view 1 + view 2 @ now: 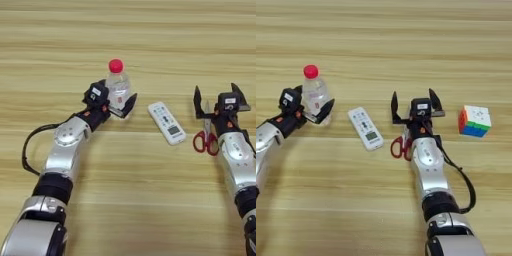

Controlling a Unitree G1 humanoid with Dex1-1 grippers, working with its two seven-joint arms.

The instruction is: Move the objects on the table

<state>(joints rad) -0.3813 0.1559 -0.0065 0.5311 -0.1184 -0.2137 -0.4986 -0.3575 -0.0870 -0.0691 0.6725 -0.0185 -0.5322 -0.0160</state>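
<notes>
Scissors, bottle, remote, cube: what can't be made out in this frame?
- Scissors: blades mostly hidden behind the open right gripper in the right eye view, partly visible in the left.
- Bottle: lower part hidden by the left gripper; a firm grip cannot be confirmed.
- Remote: screen and buttons too small.
- Cube: beyond the left eye view's edge.

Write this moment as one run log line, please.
left claw: around bottle, upright | right claw: open over scissors | remote: untouched

Matt light-brown wooden tabletop (150, 30) with lengthwise plank grain. At ten o'clock, a clear glossy plastic bottle (119, 89) with a red cap. Centre, a smooth white plastic remote (167, 122). Red plastic-handled scissors (206, 140). At three o'clock, a glossy multicoloured cube (475, 121).
</notes>
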